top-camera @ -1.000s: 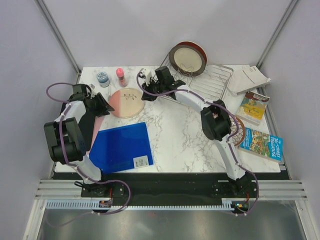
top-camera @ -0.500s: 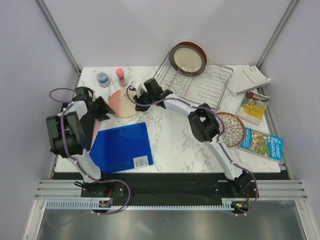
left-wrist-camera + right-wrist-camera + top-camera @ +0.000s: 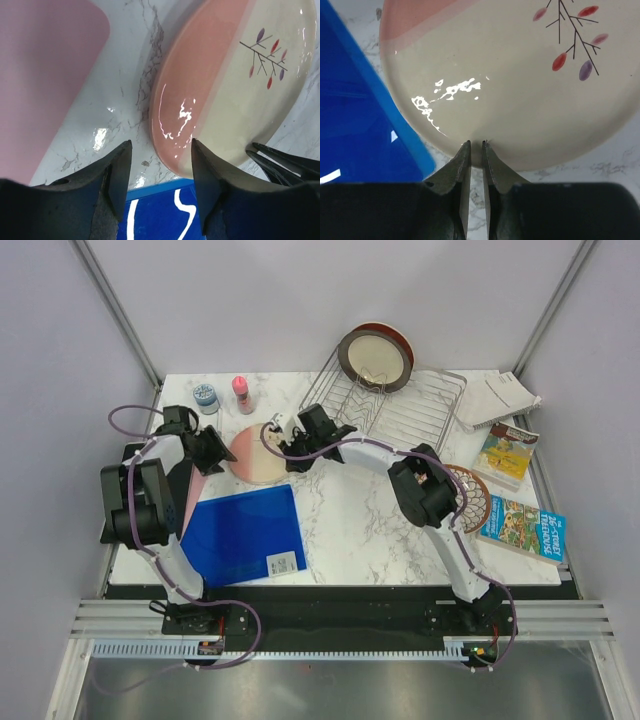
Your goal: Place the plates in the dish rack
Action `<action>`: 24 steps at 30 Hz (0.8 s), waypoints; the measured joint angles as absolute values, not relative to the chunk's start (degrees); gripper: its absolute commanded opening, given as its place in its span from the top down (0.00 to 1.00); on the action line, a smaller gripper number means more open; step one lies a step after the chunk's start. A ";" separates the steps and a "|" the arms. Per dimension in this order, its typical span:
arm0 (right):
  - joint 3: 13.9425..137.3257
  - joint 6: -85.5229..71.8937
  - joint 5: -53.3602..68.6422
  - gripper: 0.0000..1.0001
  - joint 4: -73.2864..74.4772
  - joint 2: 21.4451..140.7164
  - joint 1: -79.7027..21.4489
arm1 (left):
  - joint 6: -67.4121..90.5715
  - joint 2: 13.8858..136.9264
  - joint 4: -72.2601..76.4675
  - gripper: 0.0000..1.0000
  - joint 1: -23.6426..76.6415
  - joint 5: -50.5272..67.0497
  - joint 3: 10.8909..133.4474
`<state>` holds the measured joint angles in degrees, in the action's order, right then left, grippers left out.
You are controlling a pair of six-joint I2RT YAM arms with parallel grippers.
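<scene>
At the table's [image 3: 360, 510] back left, right fingers [image 3: 462, 161] now touch the cream-pink plate's [image 3: 250, 452] rim; left fingers [image 3: 117, 172] stand open, wider than before.

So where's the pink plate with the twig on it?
Top view: the plate is left of centre, beyond the blue mat, its rim touched by the right gripper.

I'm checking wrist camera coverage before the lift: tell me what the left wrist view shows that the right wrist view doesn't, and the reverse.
Only the left wrist: the pink mat and the open left gripper at the pink side of the cream-pink plate. Only the right wrist: the right gripper seen head-on, slightly open at the cream rim. Both: that plate with its twig mark, the blue folder and the marble table.
</scene>
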<state>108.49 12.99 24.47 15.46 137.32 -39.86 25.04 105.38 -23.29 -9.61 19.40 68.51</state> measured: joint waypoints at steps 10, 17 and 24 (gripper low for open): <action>100.57 14.48 23.42 0.57 15.90 131.92 -40.07 | 24.99 107.53 -23.51 0.41 -5.91 18.28 68.07; 93.12 9.28 24.01 0.45 15.22 125.23 -39.48 | 24.91 112.16 -22.13 0.53 -4.36 23.22 72.12; 82.43 -7.20 36.62 0.44 11.66 112.68 -30.26 | 23.86 115.31 -21.32 0.78 -4.56 26.26 74.17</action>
<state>82.43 -7.20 36.62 11.66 112.68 -30.26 23.86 115.31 -21.32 -4.56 26.26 74.17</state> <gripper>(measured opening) 0.554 0.309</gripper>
